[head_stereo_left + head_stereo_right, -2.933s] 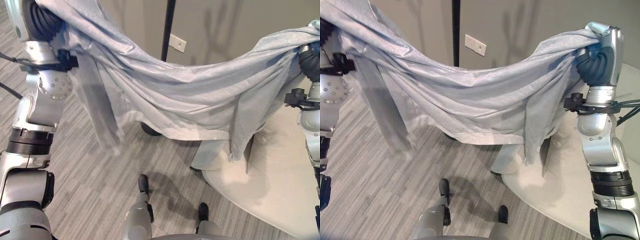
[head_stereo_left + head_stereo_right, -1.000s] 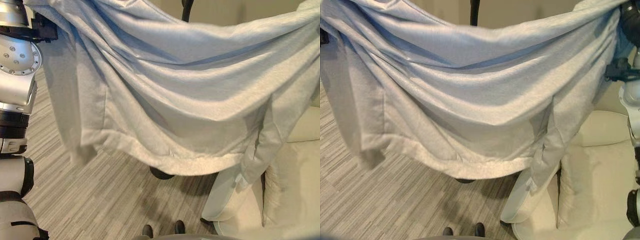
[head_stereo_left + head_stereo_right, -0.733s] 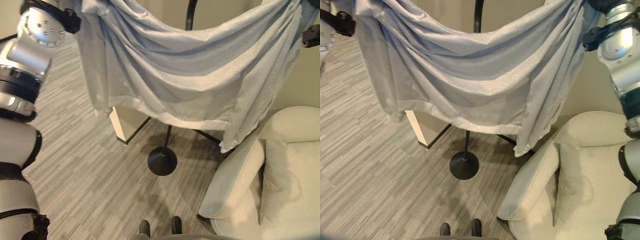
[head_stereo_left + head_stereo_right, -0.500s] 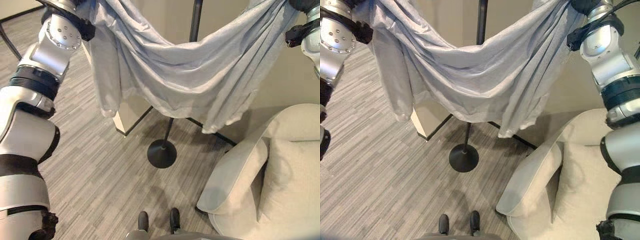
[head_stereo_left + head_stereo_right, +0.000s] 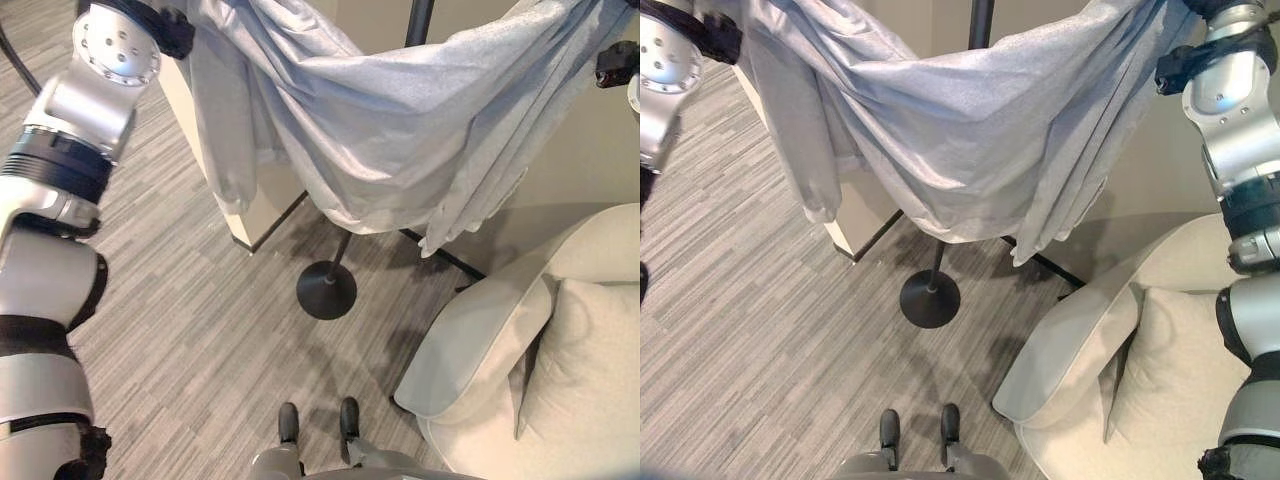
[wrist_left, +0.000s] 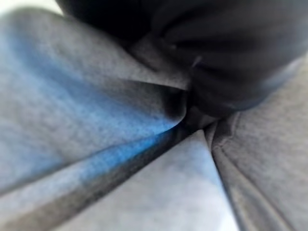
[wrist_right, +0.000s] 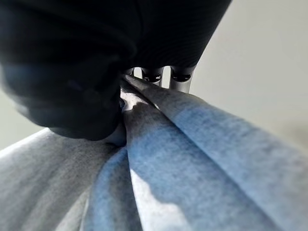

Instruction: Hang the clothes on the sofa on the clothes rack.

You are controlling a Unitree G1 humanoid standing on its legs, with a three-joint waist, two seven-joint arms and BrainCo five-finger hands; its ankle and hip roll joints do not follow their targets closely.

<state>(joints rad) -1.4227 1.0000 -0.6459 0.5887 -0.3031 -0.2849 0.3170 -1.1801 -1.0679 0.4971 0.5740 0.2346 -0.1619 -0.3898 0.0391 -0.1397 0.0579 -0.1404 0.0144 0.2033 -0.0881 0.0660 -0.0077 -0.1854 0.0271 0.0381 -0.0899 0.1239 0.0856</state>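
Fingers: our right hand (image 7: 163, 57) pinches the shirt (image 5: 400, 130); left hand (image 6: 231, 57) grips it too
Shirt: sags between both arms, before the rack pole (image 5: 981, 20)
Sofa (image 5: 560, 340): below right

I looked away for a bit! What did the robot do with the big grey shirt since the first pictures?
The robot has raised both hands, so the rack's black pole and round base have come into view right behind the grey shirt. The left hand and right hand still clutch the shirt's two ends, spread out and sagging. It is not on the rack yet.
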